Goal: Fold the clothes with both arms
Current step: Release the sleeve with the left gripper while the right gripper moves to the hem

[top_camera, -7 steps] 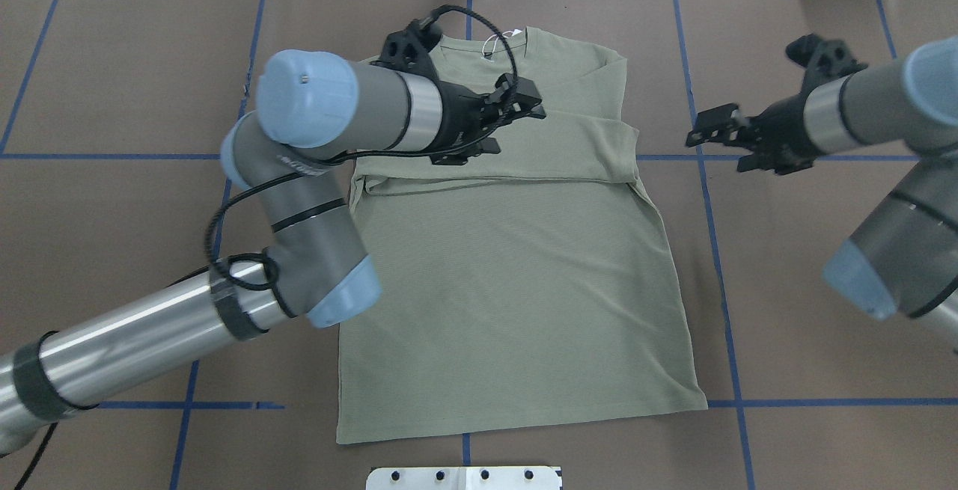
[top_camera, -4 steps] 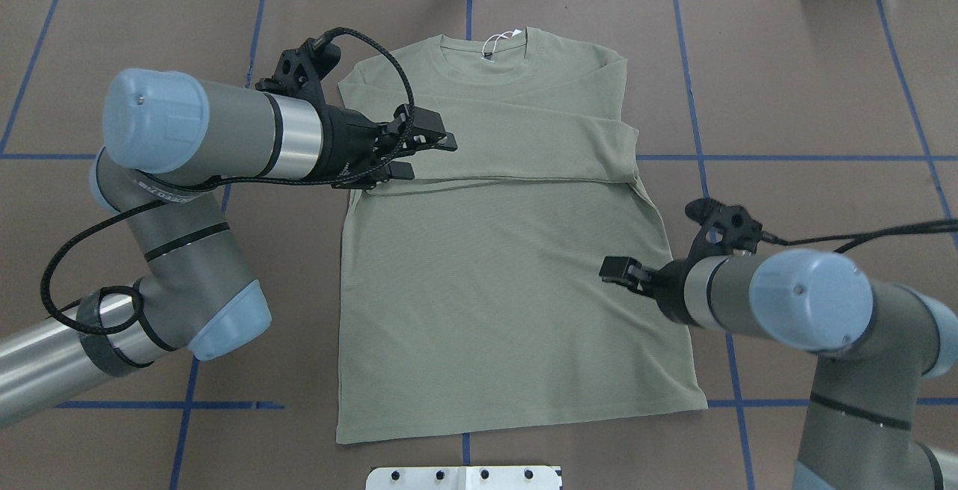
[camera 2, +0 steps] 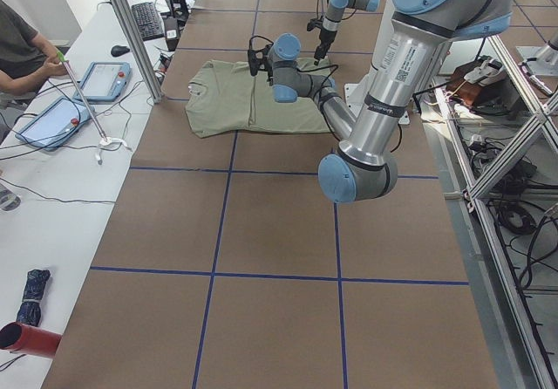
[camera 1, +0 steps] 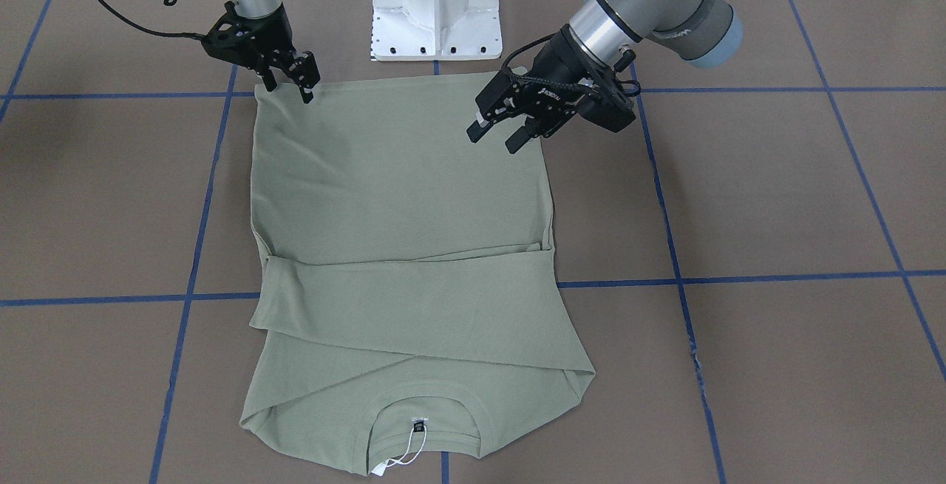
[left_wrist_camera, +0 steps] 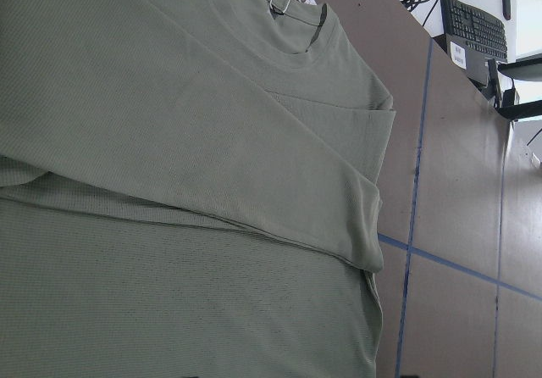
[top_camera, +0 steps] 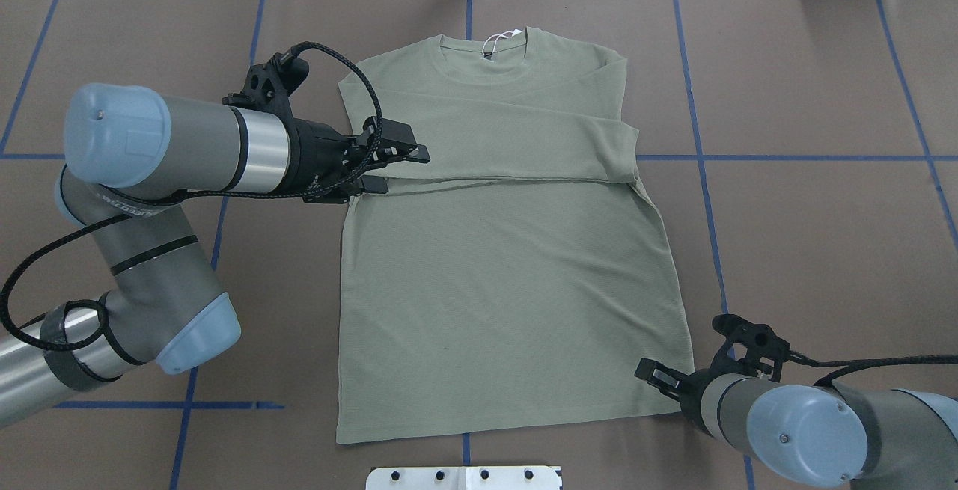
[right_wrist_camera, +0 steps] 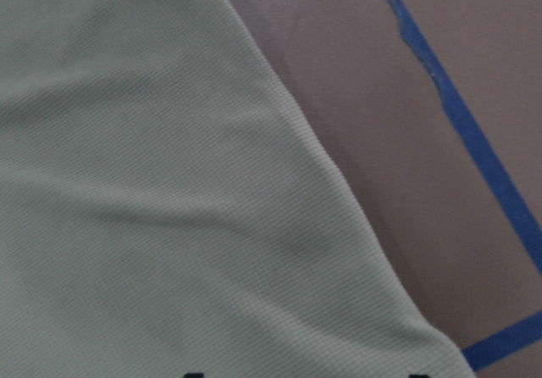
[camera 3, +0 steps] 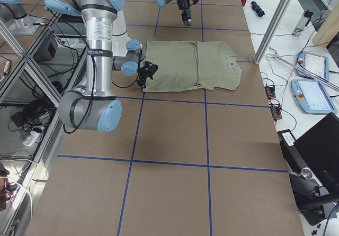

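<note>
The olive-green shirt [top_camera: 509, 273] lies flat on the brown table, collar at the far side, with both sleeves folded across the chest [camera 1: 414, 307]. A white hang tag [camera 1: 403, 460] sticks out of the neck. My left gripper [top_camera: 397, 168] hovers open over the shirt's left edge, by the sleeve fold, holding nothing. In the front view the left gripper [camera 1: 492, 140] is well above the cloth. My right gripper [camera 1: 288, 92] is open and low at the hem's right corner [right_wrist_camera: 406, 310], with that corner lying just ahead of its fingertips.
The white pedestal [camera 1: 436, 11] stands at the near table edge, just behind the hem. Blue tape lines [top_camera: 703, 176] cross the brown table cover. At a side table past the far edge, a person [camera 2: 22, 53] sits by tablets [camera 2: 100, 79] and cables.
My left gripper drew back from the collar area toward the shirt's left edge. My right arm swung from beside the right sleeve down to the hem's right corner. The shirt has not moved.
</note>
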`<state>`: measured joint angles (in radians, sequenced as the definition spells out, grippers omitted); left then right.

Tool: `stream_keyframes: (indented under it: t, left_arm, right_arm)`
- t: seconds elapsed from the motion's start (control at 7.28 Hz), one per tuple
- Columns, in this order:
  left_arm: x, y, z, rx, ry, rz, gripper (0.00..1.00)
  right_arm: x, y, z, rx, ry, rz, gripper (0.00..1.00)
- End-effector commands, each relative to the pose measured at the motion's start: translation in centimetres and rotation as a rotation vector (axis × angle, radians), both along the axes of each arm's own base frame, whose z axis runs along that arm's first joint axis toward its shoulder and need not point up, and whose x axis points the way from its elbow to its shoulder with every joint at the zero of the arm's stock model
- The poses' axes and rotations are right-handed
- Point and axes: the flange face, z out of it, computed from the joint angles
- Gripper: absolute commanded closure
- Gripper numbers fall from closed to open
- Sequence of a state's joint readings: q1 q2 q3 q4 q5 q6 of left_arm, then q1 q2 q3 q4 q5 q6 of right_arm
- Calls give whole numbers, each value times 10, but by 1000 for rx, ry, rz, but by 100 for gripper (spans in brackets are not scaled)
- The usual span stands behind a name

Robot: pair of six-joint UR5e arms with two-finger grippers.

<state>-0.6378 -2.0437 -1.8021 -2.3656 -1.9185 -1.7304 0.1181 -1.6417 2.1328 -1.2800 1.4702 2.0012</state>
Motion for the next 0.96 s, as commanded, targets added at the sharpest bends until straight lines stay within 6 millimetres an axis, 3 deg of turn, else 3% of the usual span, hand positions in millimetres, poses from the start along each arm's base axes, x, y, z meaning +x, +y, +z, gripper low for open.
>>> stream_keyframes:
  t: [0.0,0.27,0.55,0.82]
  left_arm:
    - [0,1,0,-9,2,1,17]
    - [1,1,0,-9,2,1,17]
    - [-1,1,-2,-6,6,0,17]
    - [-1,1,-3,-5,7,0,17]
  right_arm:
    - [11,8,18,-24,28,8,17]
    - [13,14,22,-28,36,-1,21]
    - [15,14,25,-33,43,4,46]
    - [15,17,25,-50,37,14,100]
